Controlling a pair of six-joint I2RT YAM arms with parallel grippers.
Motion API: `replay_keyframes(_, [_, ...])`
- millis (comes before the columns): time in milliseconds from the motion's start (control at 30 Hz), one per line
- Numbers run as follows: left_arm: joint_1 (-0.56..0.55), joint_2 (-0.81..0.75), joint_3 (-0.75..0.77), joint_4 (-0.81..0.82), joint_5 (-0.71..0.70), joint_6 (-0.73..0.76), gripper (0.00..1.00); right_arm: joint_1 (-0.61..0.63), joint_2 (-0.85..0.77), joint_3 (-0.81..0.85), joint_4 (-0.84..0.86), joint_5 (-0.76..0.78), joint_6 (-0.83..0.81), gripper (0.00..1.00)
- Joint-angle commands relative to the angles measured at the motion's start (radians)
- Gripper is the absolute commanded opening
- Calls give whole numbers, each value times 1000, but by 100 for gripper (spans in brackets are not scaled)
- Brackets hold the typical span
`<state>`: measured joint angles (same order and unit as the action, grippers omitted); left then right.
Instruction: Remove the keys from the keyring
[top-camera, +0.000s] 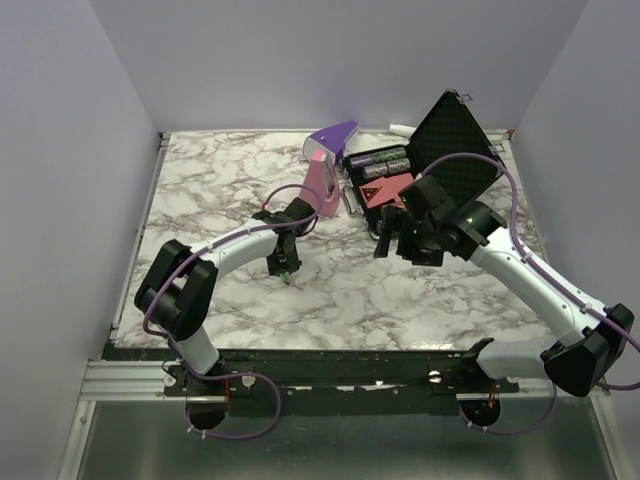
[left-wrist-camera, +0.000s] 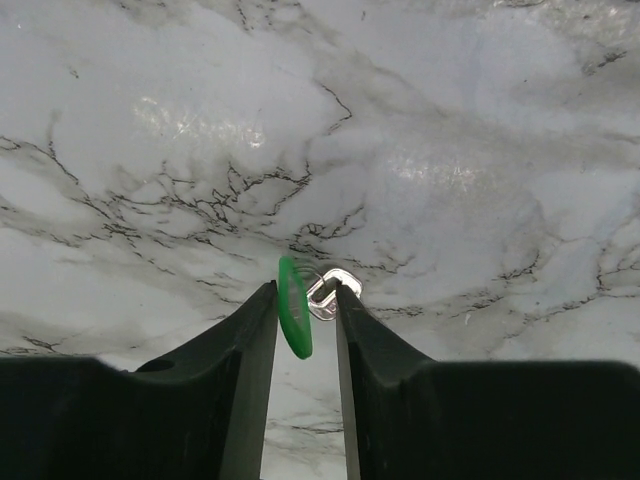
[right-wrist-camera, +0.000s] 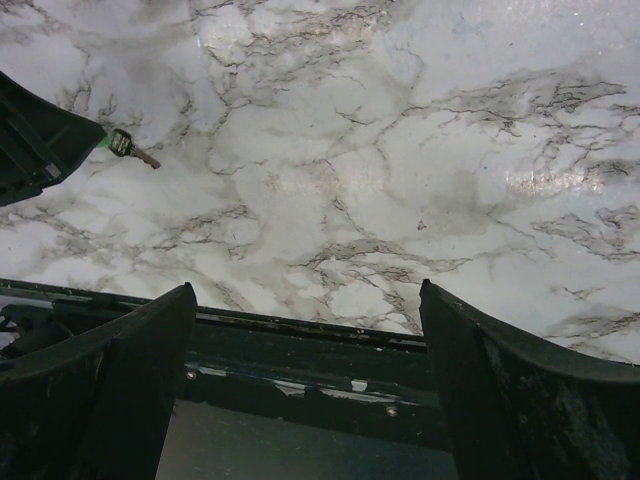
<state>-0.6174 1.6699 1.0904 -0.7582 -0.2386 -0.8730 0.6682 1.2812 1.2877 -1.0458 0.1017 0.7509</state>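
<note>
The left arm rose from its base at the near left corner, bent sharply at the elbow, and its white forearm reached out over the middle of the marble table (top-camera: 200, 200). At the wrist it turned down, so the left gripper (top-camera: 283, 268) pointed almost straight at the tabletop, its tips touching it or just above.

In the left wrist view, the two black fingers of the left gripper (left-wrist-camera: 308, 292) stood close together. The green key head (left-wrist-camera: 294, 308) stood on its edge between them, leaning on one finger, and a thin gap showed on the other side. I could not tell if the fingers really pinched it. Just beside the green head, at the tip of the other finger, was a small silvery metal loop (left-wrist-camera: 325, 293). It might have been the keyring or part of a key; I could not tell which.

The right arm came from the near right corner, its long white link stretched toward the centre. The right gripper (top-camera: 385, 240) hung above the table, well apart from the left one. In its own camera the right gripper (right-wrist-camera: 305, 290) had its fingers wide apart with nothing between them. That same view showed, far off, a dark little key with a brownish blade (right-wrist-camera: 135, 150) at the left gripper's tip.

At the far side lay a purple-and-pink wedge (top-camera: 330, 165) and an open black case (top-camera: 455, 140) with batteries.
</note>
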Motion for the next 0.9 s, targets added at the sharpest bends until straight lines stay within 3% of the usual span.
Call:
replay_keyframes(0, [-5,2,-35,19,-1,8,36,4,-13,1,-16,23,-10,100])
replay_keyframes(333, [-5,2,-46,20,-13,14,25,4,-14,2,-17,29,-13,100])
replay_keyframes(633, [-5,1,-47,19,-15,28,0,5,-14,2,-16,32,-12,100])
replay_keyframes(867, [-5,-67,-37,13,36,46,0,4,-16,1,1,6,-15,100])
